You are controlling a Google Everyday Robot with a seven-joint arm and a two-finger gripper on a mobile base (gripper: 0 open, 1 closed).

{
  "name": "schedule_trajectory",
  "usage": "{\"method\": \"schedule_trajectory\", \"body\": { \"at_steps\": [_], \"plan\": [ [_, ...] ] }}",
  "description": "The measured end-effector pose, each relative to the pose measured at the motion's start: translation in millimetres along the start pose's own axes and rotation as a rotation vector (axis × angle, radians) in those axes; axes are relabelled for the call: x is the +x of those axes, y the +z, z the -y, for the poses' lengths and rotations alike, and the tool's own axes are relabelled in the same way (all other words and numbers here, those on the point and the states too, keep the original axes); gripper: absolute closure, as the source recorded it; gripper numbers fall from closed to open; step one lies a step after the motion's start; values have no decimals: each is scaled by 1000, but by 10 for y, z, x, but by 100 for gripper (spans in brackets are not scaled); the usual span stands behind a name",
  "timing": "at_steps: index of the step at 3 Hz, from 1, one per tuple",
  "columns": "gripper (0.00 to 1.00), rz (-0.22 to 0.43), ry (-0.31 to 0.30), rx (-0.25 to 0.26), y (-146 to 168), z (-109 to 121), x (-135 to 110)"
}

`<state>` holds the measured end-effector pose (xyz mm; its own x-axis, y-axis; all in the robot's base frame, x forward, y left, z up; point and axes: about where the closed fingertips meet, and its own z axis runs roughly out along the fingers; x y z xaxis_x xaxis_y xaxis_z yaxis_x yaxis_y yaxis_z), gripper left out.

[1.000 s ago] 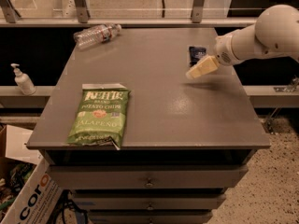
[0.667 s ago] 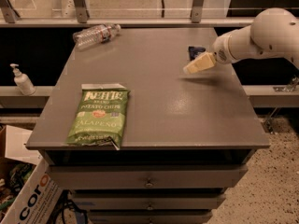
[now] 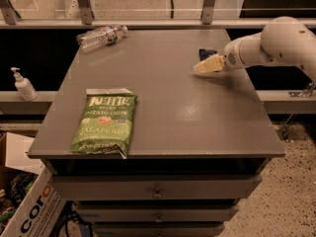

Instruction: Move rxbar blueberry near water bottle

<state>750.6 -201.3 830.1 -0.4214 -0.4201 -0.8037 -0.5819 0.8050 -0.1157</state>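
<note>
The rxbar blueberry (image 3: 207, 52) is a small dark navy bar lying on the grey table (image 3: 168, 107) near its far right edge, partly hidden behind my gripper. My gripper (image 3: 206, 64) has cream-coloured fingers and hovers low just in front of the bar, reaching in from the right on a white arm. The water bottle (image 3: 101, 35) is clear with a white-and-red label and lies on its side at the table's far left corner, far from the bar.
A large green potato chip bag (image 3: 104, 123) lies flat at the table's front left. A white pump dispenser (image 3: 22, 85) stands on a ledge left of the table. Drawers sit below the tabletop; a cardboard box (image 3: 29, 211) is at lower left.
My gripper has moved a little toward the far edge of the table, closer to the bar. The bar, bottle and chip bag have not moved.
</note>
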Motion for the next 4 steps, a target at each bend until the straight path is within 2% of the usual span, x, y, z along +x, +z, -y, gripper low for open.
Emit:
{"method": "schedule_trajectory", "body": {
  "at_steps": [2,3,4],
  "plan": [
    [64,0,58,2,55,22,125],
    [88,4,65,-8,56,13,130],
    [100,5,65,-11,57,7,124]
  ]
}}
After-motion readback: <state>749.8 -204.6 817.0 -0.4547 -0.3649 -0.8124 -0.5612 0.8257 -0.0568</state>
